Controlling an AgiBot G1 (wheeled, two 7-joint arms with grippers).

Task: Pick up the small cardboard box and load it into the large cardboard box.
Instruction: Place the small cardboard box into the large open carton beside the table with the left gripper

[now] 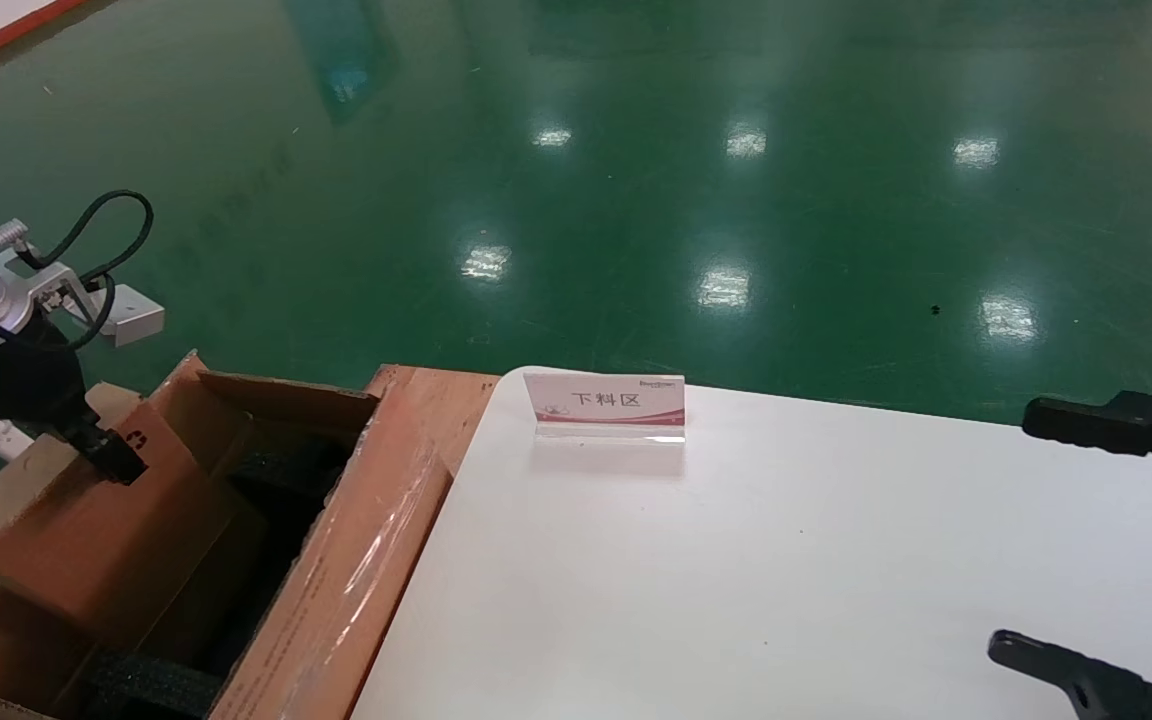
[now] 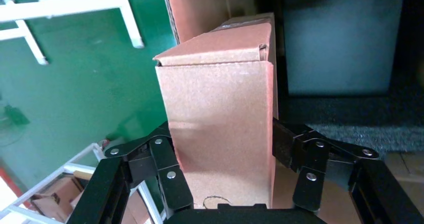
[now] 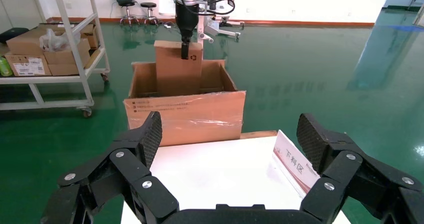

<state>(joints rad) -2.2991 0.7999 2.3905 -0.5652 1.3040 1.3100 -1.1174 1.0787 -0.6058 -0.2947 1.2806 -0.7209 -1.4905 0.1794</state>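
Note:
My left gripper [image 1: 108,452] is shut on the small cardboard box [image 1: 86,530], a flat pinkish-brown box with a black recycling symbol. It holds the box upright over the open large cardboard box [image 1: 356,560], a brown carton with taped flaps and black foam [image 1: 151,685] inside. In the left wrist view the small box [image 2: 220,108] sits between both fingers [image 2: 162,156], above the foam [image 2: 350,129]. In the right wrist view the small box [image 3: 177,73] stands partly inside the carton [image 3: 185,116]. My right gripper [image 1: 1014,530] is open and empty over the table's right side [image 3: 230,134].
A white table [image 1: 736,560] stands next to the carton, with a small red-and-white sign [image 1: 604,405] near its far edge. A white shelf trolley [image 3: 50,43] with boxes stands on the green floor beyond the carton.

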